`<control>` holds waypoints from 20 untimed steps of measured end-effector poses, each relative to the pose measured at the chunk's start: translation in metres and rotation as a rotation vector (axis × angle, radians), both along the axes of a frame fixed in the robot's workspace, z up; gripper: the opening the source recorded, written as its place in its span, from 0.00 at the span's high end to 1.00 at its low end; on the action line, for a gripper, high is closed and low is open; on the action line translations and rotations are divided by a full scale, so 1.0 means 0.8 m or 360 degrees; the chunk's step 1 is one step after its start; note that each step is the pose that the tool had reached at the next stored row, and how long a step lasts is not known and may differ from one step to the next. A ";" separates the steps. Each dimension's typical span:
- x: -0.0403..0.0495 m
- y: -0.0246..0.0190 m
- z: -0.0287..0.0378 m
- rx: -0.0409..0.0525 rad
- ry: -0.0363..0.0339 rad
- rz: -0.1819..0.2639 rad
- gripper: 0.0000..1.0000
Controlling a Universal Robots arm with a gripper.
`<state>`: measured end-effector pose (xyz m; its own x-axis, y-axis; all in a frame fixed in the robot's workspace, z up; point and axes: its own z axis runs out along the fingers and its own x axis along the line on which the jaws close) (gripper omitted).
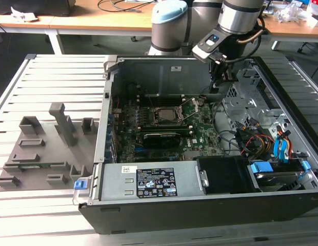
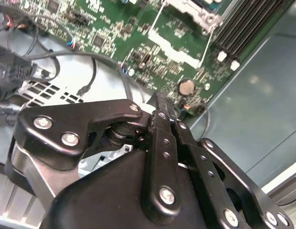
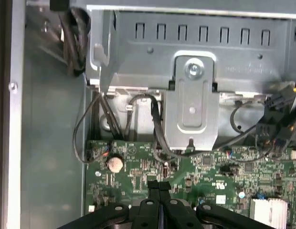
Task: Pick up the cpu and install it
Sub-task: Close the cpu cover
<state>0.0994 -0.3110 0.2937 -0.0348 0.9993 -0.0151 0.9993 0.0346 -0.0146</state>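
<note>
My gripper point(image 1: 215, 82) hangs inside the open computer case point(image 1: 148, 205), over the far corner of the green motherboard point(image 1: 200, 130) on the exterior view's right. In both wrist views its black fingertips point(image 3: 159, 187) point(image 2: 163, 109) are pressed together with nothing between them. They hover above the board next to a round coin battery point(image 3: 114, 163) point(image 2: 186, 86). The dark square socket point(image 1: 166, 116) lies mid-board, its metal load plate point(image 1: 194, 103) point(image 2: 198, 13) swung up and its thin lever raised. The cpu is hidden or out of view.
A grey slotted tray point(image 1: 46, 154) lies on the slatted table at the exterior view's left. Behind the fingertips stand a metal bracket point(image 3: 191, 102) and the case's rear wall. Cables point(image 1: 251, 141) and blue-tabbed drive bays fill the case's right end.
</note>
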 end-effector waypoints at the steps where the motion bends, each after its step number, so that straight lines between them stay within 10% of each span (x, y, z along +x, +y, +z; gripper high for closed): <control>1: 0.005 0.0000 0.0000 0.0000 0.0000 0.0000 0.89; 6: 0.034 -0.0001 -0.0009 0.0010 0.0002 0.0000 0.89; 9: 0.015 -0.0011 -0.0021 0.0049 0.0002 0.0000 0.89; 20: -0.022 -0.0053 -0.0523 0.0049 0.0002 0.0000 0.89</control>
<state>0.0818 -0.3152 0.2519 -0.0347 0.9993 0.0157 0.9993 0.0349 -0.0149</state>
